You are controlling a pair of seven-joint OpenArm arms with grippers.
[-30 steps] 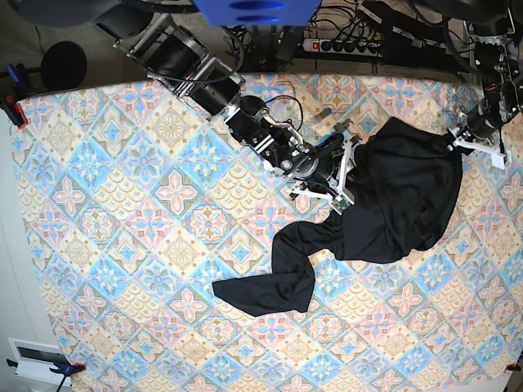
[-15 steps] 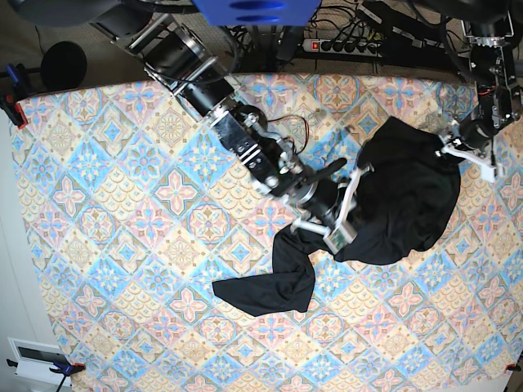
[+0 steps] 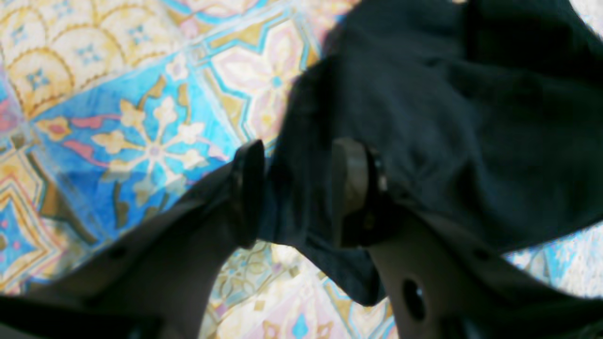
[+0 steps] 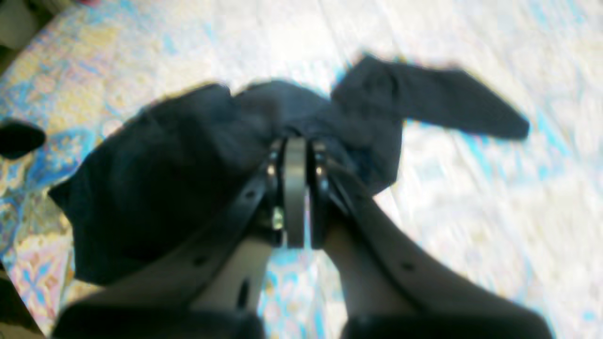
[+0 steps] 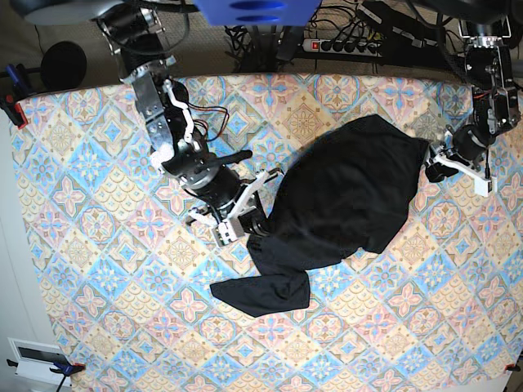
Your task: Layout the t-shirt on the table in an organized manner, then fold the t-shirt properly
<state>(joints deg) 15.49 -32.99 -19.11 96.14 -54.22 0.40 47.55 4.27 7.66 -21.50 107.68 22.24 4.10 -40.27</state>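
Tiled desk (image 5: 98,245); black t-shirt (image 5: 347,200) held by one gripper: right gripper (image 4: 296,155) jaws clamped on cloth, left gripper (image 3: 301,188) jaws part-open, holding nothing.

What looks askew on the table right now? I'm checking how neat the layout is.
The t-shirt is not flat: it lies bunched between the right gripper and the left gripper, only the right one holding it, and one twisted part trails toward the near side of the table. Nothing looks damaged.
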